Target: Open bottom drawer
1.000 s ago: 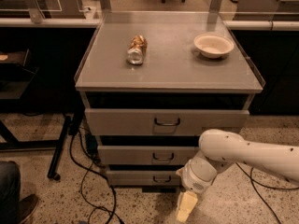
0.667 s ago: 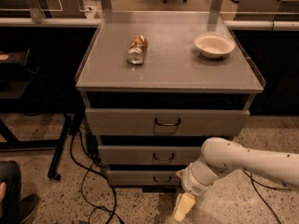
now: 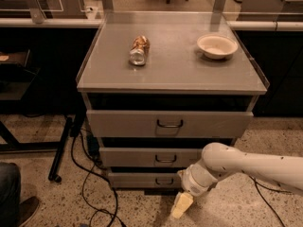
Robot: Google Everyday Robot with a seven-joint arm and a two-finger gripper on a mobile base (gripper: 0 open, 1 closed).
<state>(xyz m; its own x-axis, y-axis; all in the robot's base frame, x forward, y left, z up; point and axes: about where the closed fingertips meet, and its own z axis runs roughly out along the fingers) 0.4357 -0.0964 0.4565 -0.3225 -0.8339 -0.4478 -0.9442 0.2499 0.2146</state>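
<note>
the gripper (image 3: 182,205) has edged down-left; the handle (image 3: 164,180) of the bottom drawer (image 3: 135,179) now lies just up-left of its jaws, whose state cannot be told. the drawer looks unopened, so the grasp remains.

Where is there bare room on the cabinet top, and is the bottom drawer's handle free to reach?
Cabinet top: bare between the can and the bowl, and along the whole front edge. Bottom drawer: its handle is uncovered; the hand hangs just below and right of it, crowding that corner.
</note>
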